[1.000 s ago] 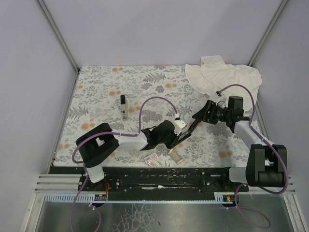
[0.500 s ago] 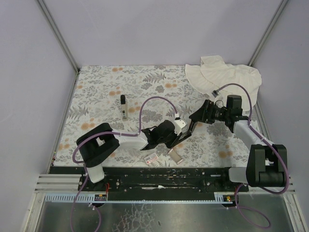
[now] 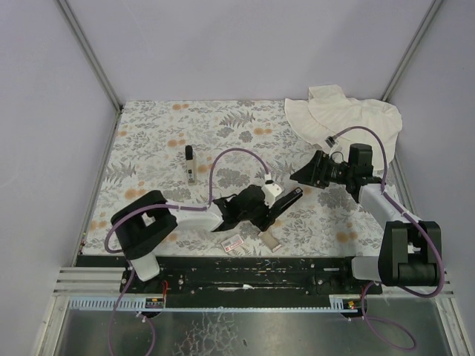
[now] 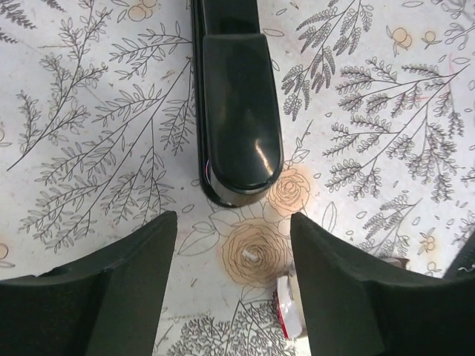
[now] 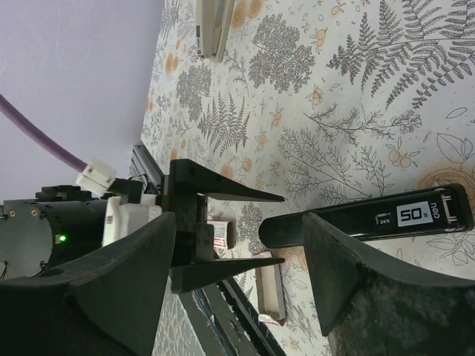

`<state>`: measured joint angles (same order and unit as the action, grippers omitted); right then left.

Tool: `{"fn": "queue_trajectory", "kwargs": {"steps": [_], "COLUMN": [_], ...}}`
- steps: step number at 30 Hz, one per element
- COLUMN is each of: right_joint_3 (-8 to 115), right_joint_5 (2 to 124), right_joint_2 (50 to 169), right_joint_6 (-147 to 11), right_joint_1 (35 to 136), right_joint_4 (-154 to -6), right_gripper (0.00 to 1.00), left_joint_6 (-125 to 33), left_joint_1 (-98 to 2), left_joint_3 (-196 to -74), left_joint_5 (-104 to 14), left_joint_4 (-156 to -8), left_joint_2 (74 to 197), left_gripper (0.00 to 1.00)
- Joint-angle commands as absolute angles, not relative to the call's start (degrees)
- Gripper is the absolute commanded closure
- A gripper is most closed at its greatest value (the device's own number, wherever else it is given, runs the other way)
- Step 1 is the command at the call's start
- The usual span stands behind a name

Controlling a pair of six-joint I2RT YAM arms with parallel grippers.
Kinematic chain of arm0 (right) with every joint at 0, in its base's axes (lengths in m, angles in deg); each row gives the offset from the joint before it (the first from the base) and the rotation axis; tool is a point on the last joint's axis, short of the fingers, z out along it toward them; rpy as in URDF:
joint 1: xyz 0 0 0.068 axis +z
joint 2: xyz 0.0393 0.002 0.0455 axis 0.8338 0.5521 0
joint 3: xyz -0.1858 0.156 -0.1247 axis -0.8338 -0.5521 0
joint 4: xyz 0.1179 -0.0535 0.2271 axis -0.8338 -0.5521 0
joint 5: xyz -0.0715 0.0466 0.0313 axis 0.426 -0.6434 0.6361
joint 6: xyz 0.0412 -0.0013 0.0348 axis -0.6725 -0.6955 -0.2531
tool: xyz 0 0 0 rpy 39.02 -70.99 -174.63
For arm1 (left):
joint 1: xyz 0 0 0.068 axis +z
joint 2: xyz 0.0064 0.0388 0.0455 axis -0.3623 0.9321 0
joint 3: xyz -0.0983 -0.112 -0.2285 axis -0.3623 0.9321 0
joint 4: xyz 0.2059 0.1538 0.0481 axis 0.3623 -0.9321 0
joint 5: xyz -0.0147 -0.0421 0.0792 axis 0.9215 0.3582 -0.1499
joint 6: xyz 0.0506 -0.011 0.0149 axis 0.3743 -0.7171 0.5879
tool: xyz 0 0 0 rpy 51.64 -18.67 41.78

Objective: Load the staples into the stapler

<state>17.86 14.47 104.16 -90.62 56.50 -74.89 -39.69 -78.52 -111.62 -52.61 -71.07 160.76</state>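
The left pincer (image 4: 234, 221) and right pincer (image 5: 239, 219) both gape empty. The stapler (image 4: 237, 111) lies loose on the table (image 3: 148, 148) just ahead of the left one, so a nudge could skid it rather than grip it. The staples tray (image 3: 270, 239) and sleeve (image 3: 234, 243) sit just behind that pincer, where a backward sweep might scatter them; the cloth (image 3: 341, 115), past the right pincer, blocks nothing.

White table covering (image 3: 148, 141) printed all over with grey ferns, leaves and pale orange roses. Glossy black stapler (image 3: 286, 202), small white label (image 5: 414, 215) with "50" on its side. Cream-white cloth (image 3: 345, 115) at the far right corner. Tiny white and pink-red box (image 3: 234, 242) by the near edge. Small black-and-beige object (image 3: 191, 163) toward the left edge.
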Motion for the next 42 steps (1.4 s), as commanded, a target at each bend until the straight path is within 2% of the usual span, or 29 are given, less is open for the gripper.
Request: {"fn": "queue_trajectory", "kwargs": {"steps": [1, 4, 8, 19, 23, 29, 32, 34, 42], "right_joint_3": [19.7, 19.5, 18.19, 10.61, 6.88, 3.46, 0.83, -1.04, -5.4], "right_joint_5": [16.61, 19.83, 23.84, 30.55, 31.98, 35.77, 36.42, 37.68, 44.56], "right_joint_2": [102.35, 101.84, 101.1, 97.02, 96.5, 97.26, 98.07, 98.32, 100.21], "right_joint_6": [-90.57, -90.98, -92.28, -99.91, -103.95, -109.7, -115.82, -120.62, -133.39], "right_joint_1": [57.02, 57.0, 57.0, 56.98, 57.28, 60.16, 62.61, 64.64, 71.21], "right_joint_4": [-74.34, -74.66, -74.97, -74.46, -72.47, -70.94, -66.81, -63.51, -56.19], "right_gripper": [0.24, 0.22, 0.19, 0.15, 0.12, 0.1, 0.08, 0.01, 0.01], "left_joint_6": [-39.71, -40.0, -40.73, -41.08, -41.61, -44.71, -48.77, -52.89, -65.15], "left_joint_1": [-78.29, -78.2, -78.14, -77.35, -77.34, -77.32, -77.34, -77.38, -77.32], "left_joint_3": [-109.82, -110.33, -113.68, -121.95, -122.58, -122.65, -123.17, -123.59, -123.42], "left_joint_5": [-53.98, -53.95, -54.29, -53.09, -53.47, -54.0, -54.12, -54.29, -51.68], "left_joint_4": [-70.05, -70.98, -72.71, -76.24, -77.23, -77.93, -78.77, -79.8, -78.81], "left_joint_2": [155.92, 154.62, 155.94, 165.91, 167.22, 166.99, 166.16, 165.17, 164.08], "left_gripper": [0.35, 0.31, 0.31, 0.45, 0.58, 0.87, 0.91, 0.95, 0.99]}}
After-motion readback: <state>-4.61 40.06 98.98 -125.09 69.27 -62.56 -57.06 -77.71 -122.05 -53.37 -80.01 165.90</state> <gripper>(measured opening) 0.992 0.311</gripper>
